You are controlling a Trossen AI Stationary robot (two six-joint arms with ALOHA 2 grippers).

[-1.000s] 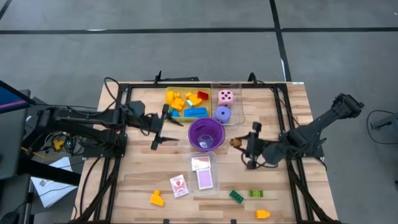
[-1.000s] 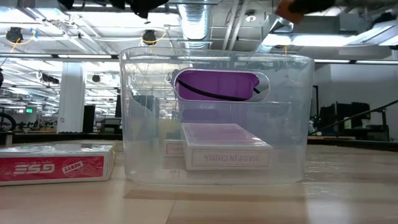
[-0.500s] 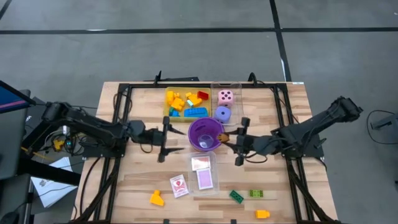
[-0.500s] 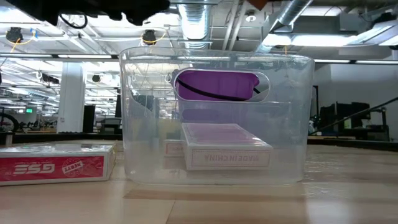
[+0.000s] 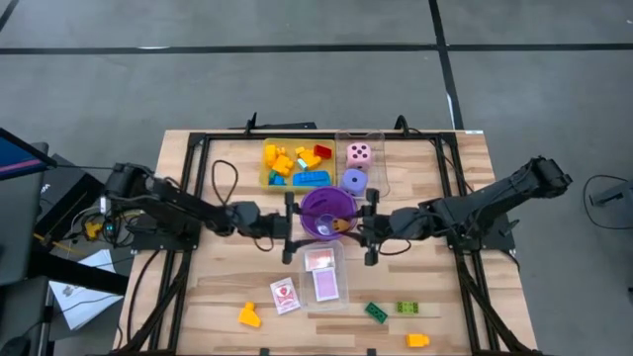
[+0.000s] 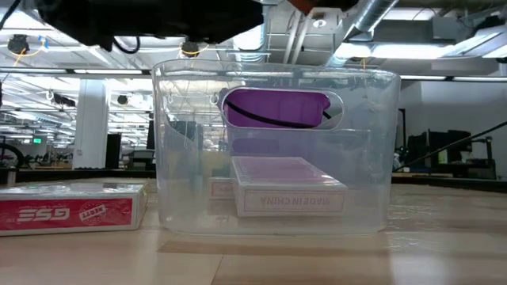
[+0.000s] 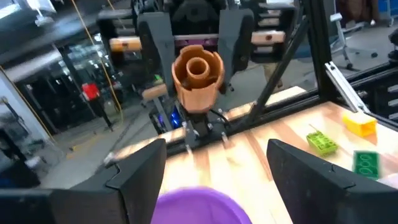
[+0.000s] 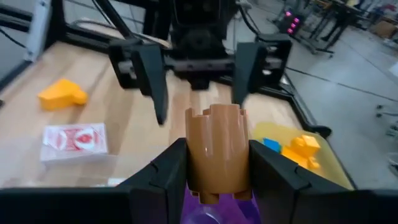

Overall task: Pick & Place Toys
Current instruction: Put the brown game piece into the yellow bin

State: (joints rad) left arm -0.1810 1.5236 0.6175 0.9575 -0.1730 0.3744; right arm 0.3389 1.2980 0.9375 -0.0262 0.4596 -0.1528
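Fingers (image 8: 163, 180) of the right arm clamp a brown castle-topped cylinder toy (image 8: 216, 149); left fingers (image 7: 138, 177) spread apart.

My left gripper (image 5: 290, 229) is at the left side of the cup (image 5: 327, 214), my right gripper (image 5: 370, 228) at its right side, and they face each other across it. My right fingers (image 8: 166, 171) hold a brick (image 8: 217, 150) above the cup's rim. Behind the cup, one tray (image 5: 265, 181) holds bricks and the tray (image 5: 377, 158) beside it holds two dice. In front of the cup a box (image 5: 339, 289) holds cards. More bricks lie near the front edge of the table (image 5: 455, 158).
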